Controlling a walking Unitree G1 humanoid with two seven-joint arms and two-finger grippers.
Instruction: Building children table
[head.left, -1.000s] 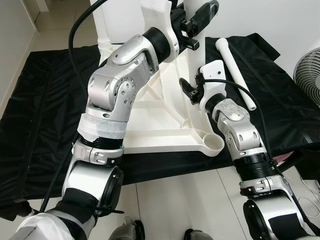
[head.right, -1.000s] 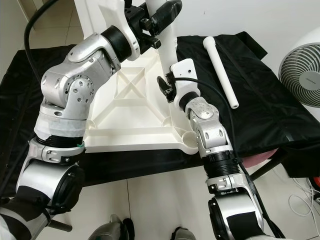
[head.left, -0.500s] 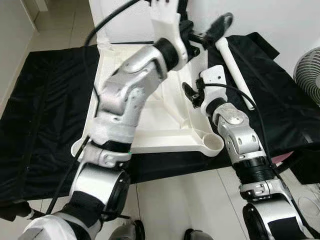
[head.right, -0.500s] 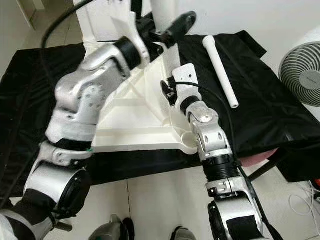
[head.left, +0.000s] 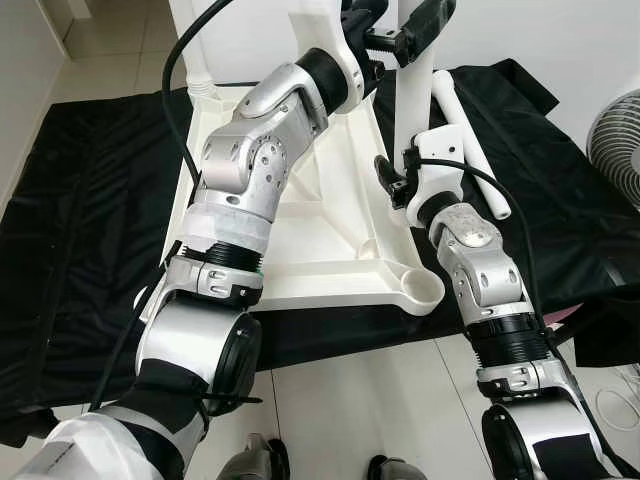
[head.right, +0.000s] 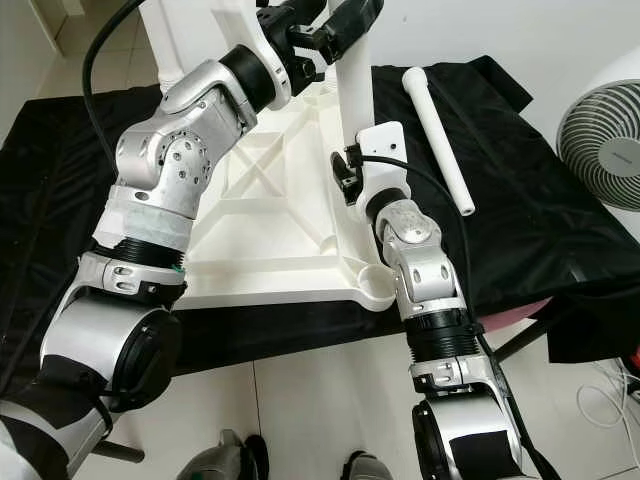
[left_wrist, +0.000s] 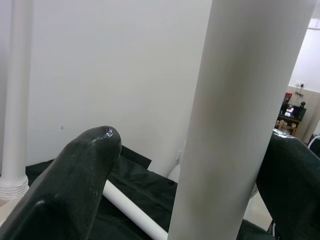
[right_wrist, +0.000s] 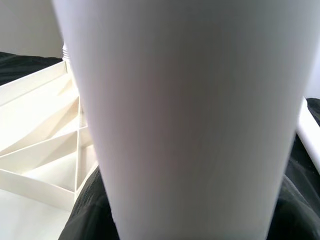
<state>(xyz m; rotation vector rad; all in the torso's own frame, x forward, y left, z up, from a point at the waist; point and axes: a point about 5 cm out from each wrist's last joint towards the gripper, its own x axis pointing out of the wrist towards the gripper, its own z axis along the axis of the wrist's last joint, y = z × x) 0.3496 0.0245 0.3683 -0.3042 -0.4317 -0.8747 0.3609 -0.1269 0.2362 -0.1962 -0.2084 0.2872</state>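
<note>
The white table top (head.left: 330, 250) lies upside down on a black cloth (head.left: 80, 200). A white leg (head.left: 408, 100) is held upright beside its right edge. My left gripper (head.left: 405, 25) straddles this leg high up, and in the left wrist view one finger (left_wrist: 75, 180) stands apart from the leg (left_wrist: 235, 125). My right gripper (head.left: 405, 170) is shut on the same leg lower down, its black fingers (right_wrist: 90, 210) pressed to both sides. A second leg (head.left: 195, 40) stands at the far left corner. A loose leg (head.left: 470, 145) lies on the cloth to the right.
An empty round socket (head.left: 425, 290) shows at the table top's near right corner. A white fan (head.right: 605, 140) stands at the right edge. Pale tiled floor (head.left: 350, 400) lies in front of the cloth, and a white wall rises behind.
My left arm has swung, and its gripper has moved a little with the upright leg, still around its upper part. The right gripper has kept its hold low on the leg.
</note>
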